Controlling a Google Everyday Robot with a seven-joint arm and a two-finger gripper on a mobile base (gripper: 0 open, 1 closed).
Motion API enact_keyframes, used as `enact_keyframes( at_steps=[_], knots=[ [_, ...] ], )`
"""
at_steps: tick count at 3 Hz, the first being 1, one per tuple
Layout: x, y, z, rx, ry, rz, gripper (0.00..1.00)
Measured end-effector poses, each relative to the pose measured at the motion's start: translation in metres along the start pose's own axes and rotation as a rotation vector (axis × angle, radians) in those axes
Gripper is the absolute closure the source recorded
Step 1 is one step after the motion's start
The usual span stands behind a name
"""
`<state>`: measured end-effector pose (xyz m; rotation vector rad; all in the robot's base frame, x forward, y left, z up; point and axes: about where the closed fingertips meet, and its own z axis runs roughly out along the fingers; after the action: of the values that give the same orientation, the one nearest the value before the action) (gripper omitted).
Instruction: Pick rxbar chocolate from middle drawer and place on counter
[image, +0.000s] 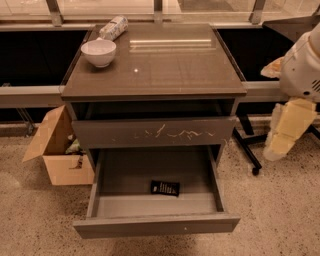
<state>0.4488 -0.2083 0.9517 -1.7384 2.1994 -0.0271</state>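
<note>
Reaching just begun: bar lies in the open drawer

We see the rxbar chocolate (165, 188) lying flat on the grey floor of the middle drawer (156, 226), which is pulled well out from the grey cabinet. The black wrapper, with its white print up, sits about midway between the side walls and well back from the inner face of the drawer's plain front. It touches neither side wall.

Above the open drawer is a shut drawer front with white scratches (155, 132).

The glossy grey-brown bench (170, 67) on top of the cabinet carries two things, both in its far left corner. One is a white bowl (98, 52), standing upright. The other is a white and silver packet (113, 27), lying on its side just behind the bowl. The bench's surface reflects a bright bar of light.

The gripper (282, 135) hangs at the right edge of our view. It is off to the right of the cabinet, below a white arm housing (302, 65), and points down over the speckled floor (280, 210). It is well apart from the bar and the drawer. It is spread open, and we see nothing in it.

A cardboard box (57, 150) with its flaps open stands on the floor just to the left of the cabinet.
</note>
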Motion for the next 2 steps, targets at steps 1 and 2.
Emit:
enact_keyframes(
  at_steps=[1,2],
  knots=[
    [-0.006,-0.001,0.052,-0.065,-0.095,-0.026,0.00],
    [-0.014,-0.002,0.100,-0.115,-0.193,-0.054,0.00]
  ],
)
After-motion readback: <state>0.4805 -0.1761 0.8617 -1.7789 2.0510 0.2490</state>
